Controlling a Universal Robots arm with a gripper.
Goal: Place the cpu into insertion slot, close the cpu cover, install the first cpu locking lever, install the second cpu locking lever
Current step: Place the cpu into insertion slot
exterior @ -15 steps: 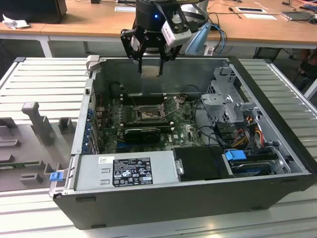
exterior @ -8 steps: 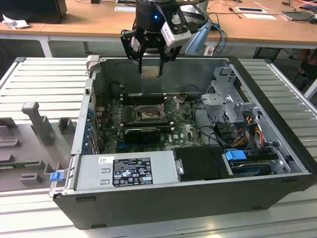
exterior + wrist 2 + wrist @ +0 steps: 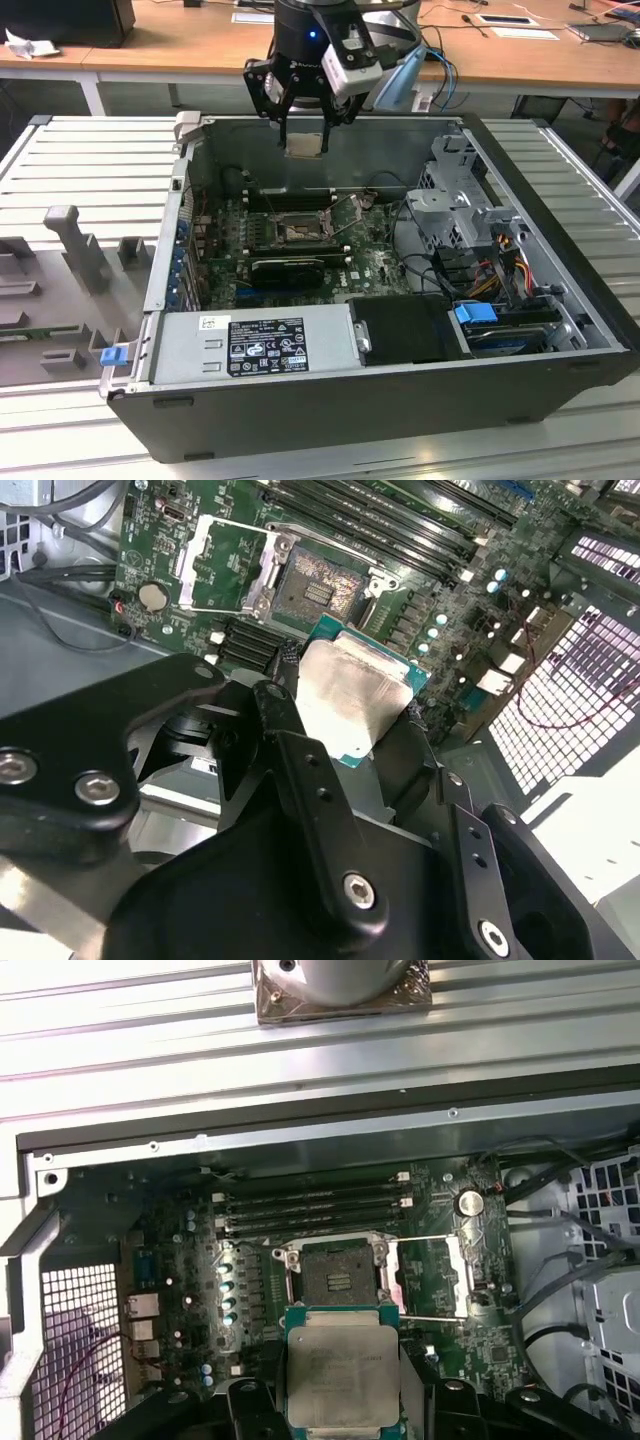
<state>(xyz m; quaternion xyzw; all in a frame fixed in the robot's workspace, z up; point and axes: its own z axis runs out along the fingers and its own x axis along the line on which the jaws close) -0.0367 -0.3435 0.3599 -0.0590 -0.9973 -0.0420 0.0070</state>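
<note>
The gripper (image 3: 303, 142) holds the cpu (image 3: 340, 1370) by two opposite edges, its fingers closed on it, and the silvery face looks toward both wrist cameras. The chip hangs in the air above the open computer case (image 3: 330, 405), apart from the board. Under it, on the green motherboard (image 3: 180, 1290), the insertion slot (image 3: 337, 1278) lies bare, dark and square. The cpu cover (image 3: 457, 1280) is swung open just beside the slot. Farther on, black memory slots (image 3: 310, 1210) run along the board, and behind the case stands a wooden desk (image 3: 180, 50).
</note>
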